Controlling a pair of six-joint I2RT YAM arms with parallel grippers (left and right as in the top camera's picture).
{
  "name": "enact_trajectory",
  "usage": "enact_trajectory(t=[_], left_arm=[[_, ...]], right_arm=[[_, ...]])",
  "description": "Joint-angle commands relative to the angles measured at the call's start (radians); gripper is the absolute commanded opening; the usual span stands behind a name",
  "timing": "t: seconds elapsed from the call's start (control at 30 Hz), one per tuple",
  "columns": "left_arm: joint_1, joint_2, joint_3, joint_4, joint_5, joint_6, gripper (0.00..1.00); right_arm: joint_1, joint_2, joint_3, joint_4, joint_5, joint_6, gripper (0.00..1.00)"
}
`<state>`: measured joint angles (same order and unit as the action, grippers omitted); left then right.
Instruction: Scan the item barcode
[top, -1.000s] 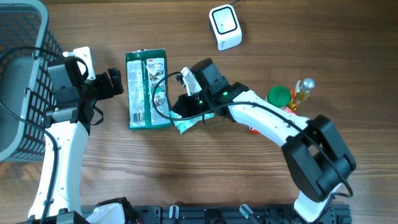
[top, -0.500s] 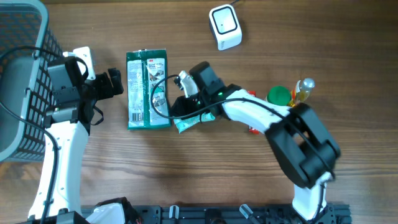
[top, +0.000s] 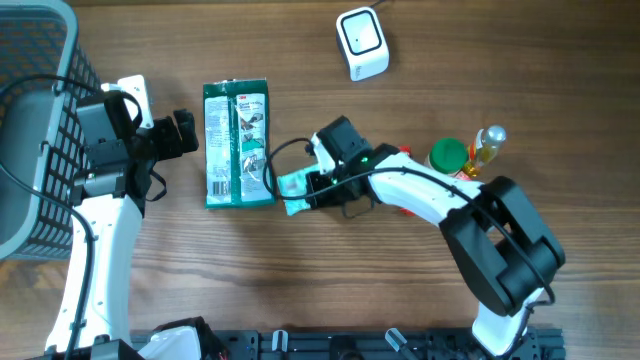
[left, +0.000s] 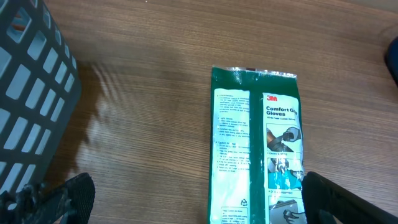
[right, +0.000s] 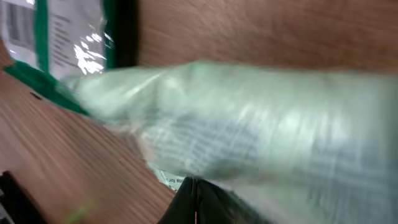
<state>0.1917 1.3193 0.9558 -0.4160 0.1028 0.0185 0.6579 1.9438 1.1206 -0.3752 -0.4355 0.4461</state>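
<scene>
My right gripper (top: 312, 189) is shut on the edge of a small pale green packet (top: 293, 188), just right of the green gloves package (top: 237, 145). The right wrist view shows this packet (right: 261, 118) blurred and filling most of the frame, with the closed fingertips (right: 196, 198) pinching its lower edge. I can make out no barcode on it. The white scanner (top: 362, 43) stands at the back of the table. At the left edge of the gloves package (left: 256, 149) my left gripper (top: 186, 132) is open and holds nothing.
A grey mesh basket (top: 35, 120) takes up the far left. A green-capped container (top: 449, 154) and a small bottle of yellow liquid (top: 487, 145) stand to the right, beside the right arm. Something red (top: 408, 208) shows under the right arm.
My right gripper has shifted right and toward the front with the pale green packet, lowering it beside the gloves package. The left arm has not moved.
</scene>
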Motion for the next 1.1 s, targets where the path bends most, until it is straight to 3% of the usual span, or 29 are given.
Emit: enact_trajectory(t=[0.0,0.17,0.23,0.3,0.4,0.5,0.7,0.87,1.07], left_arm=[[0.005,0.003,0.008,0.002,0.005,0.008,1.00],[0.005,0.003,0.008,0.002,0.005,0.008,1.00],[0.005,0.003,0.008,0.002,0.005,0.008,1.00],[0.005,0.003,0.008,0.003,0.005,0.008,1.00],[0.005,0.003,0.008,0.003,0.005,0.008,1.00],[0.005,0.003,0.008,0.003,0.005,0.008,1.00],[0.005,0.003,0.008,0.002,0.005,0.008,1.00],[0.005,0.003,0.008,0.002,0.005,0.008,1.00],[0.005,0.003,0.008,0.002,0.005,0.008,1.00]], right_arm=[[0.006,0.047,-0.019,-0.004,0.114,0.029,0.04],[-0.005,-0.003,0.060,0.010,-0.043,0.035,0.08],[-0.006,-0.068,0.094,0.006,-0.071,0.035,0.20],[-0.010,-0.140,0.096,0.003,-0.045,0.024,0.43],[-0.023,-0.201,0.096,-0.055,0.044,0.019,0.44],[-0.034,-0.207,0.095,-0.139,0.163,-0.143,0.50],[-0.035,-0.177,0.062,-0.179,0.384,-0.188,0.51],[-0.045,-0.116,0.062,-0.150,0.382,-0.193,0.49],[-0.065,-0.034,0.062,-0.092,0.236,-0.192,0.49]])
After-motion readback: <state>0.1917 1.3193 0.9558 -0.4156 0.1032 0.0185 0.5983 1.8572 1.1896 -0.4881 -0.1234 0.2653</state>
